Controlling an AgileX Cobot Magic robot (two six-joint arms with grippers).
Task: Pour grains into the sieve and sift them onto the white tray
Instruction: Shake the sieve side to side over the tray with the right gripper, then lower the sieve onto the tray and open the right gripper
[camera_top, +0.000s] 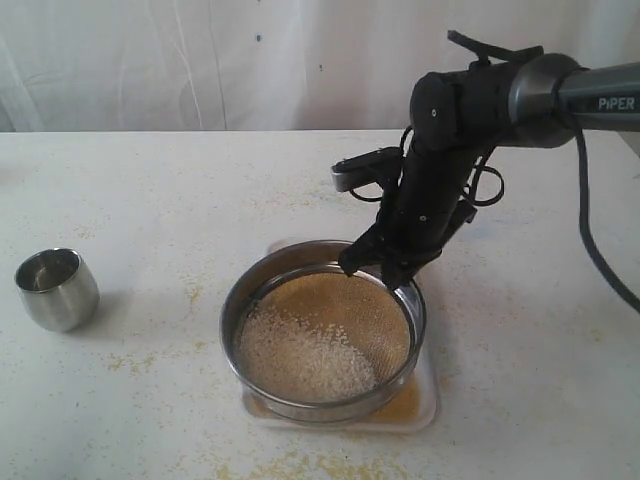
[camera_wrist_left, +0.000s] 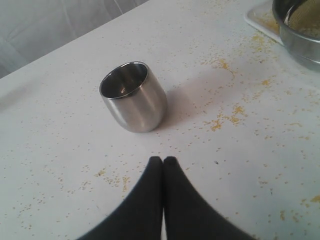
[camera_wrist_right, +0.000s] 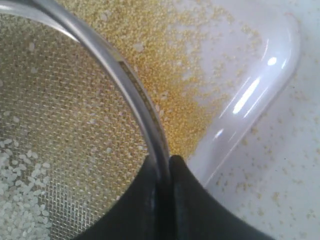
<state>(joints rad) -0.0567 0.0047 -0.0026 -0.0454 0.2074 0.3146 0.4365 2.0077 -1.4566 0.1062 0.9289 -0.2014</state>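
Note:
The round steel sieve (camera_top: 322, 330) sits over the white tray (camera_top: 425, 405), with pale grains (camera_top: 305, 355) heaped in the near-left part of its mesh. My right gripper (camera_top: 385, 272) is shut on the sieve's far right rim (camera_wrist_right: 131, 85); one finger is inside the ring and one outside. Fine yellow grains (camera_wrist_right: 170, 65) lie on the tray (camera_wrist_right: 260, 95) beside and under the sieve. My left gripper (camera_wrist_left: 163, 160) is shut with nothing between its fingers, hovering over the table just short of the small steel cup (camera_wrist_left: 132, 97). The left arm does not show in the exterior view.
The small steel cup (camera_top: 57, 288) stands upright at the table's left, looking empty. Loose yellow grains (camera_top: 130, 362) are scattered over the white tabletop, thickest along the front edge. A white curtain hangs behind the table. The right arm's cable (camera_top: 595, 250) loops down at the right.

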